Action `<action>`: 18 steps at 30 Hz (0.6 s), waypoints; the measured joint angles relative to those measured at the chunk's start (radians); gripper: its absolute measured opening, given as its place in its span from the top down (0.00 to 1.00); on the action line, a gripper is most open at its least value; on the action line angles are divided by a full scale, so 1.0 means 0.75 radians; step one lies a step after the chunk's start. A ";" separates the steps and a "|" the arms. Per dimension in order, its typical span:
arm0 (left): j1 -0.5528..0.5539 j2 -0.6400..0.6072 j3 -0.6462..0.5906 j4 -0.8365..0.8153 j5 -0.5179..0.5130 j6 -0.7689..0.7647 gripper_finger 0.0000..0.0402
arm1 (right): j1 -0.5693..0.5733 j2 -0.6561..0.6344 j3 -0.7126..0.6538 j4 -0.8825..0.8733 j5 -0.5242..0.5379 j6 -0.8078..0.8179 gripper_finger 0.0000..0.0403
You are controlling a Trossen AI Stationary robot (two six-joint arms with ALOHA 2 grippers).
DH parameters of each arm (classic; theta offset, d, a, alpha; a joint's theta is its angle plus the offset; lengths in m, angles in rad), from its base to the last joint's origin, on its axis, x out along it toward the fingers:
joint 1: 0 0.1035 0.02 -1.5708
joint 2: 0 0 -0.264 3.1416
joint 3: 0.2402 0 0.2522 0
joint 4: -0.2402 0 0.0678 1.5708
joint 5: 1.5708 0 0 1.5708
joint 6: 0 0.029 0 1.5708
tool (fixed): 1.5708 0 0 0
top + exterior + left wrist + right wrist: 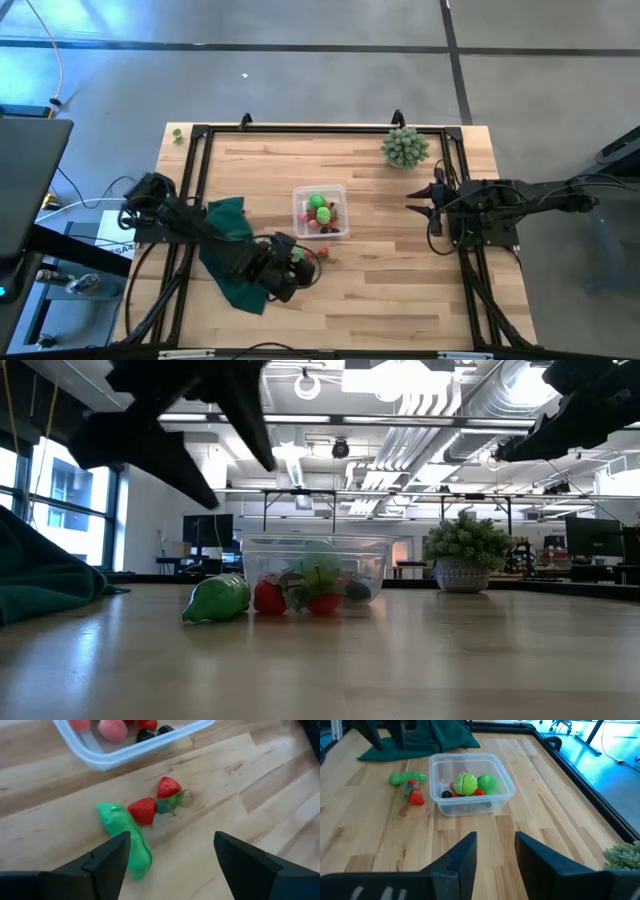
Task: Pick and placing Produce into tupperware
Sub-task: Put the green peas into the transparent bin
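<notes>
The clear tupperware [320, 212] stands mid-table and holds several produce pieces: green, red, pink and dark ones [470, 784]. Beside its near left corner, three loose pieces lie on the wood: a long green piece [125, 837] and two red strawberries with green caps [144, 810] [169, 787]. My left gripper [172, 855] hangs open above these pieces, slanting down, its fingers clear of the table [205, 495]. My right gripper [495, 852] waits open and with nothing in it at the table's right side [425, 205], pointing toward the tupperware.
A dark green cloth [232, 250] lies crumpled on the table's left part, under my left arm. A pale green spiky plant in a pot [405, 147] stands at the far right corner. A black frame runs along the table's edges [320, 130].
</notes>
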 joint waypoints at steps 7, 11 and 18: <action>0.025 0.141 0.110 -0.102 0.056 -0.101 0.31 | 0.000 0.017 0.000 -0.007 0.000 0.000 0.69; 0.024 0.187 0.141 -0.203 0.074 -0.176 0.31 | 0.000 0.028 0.000 -0.008 -0.001 0.000 0.69; 0.035 0.193 0.165 -0.236 0.177 -0.209 0.31 | 0.000 0.051 -0.001 -0.003 0.000 0.000 0.69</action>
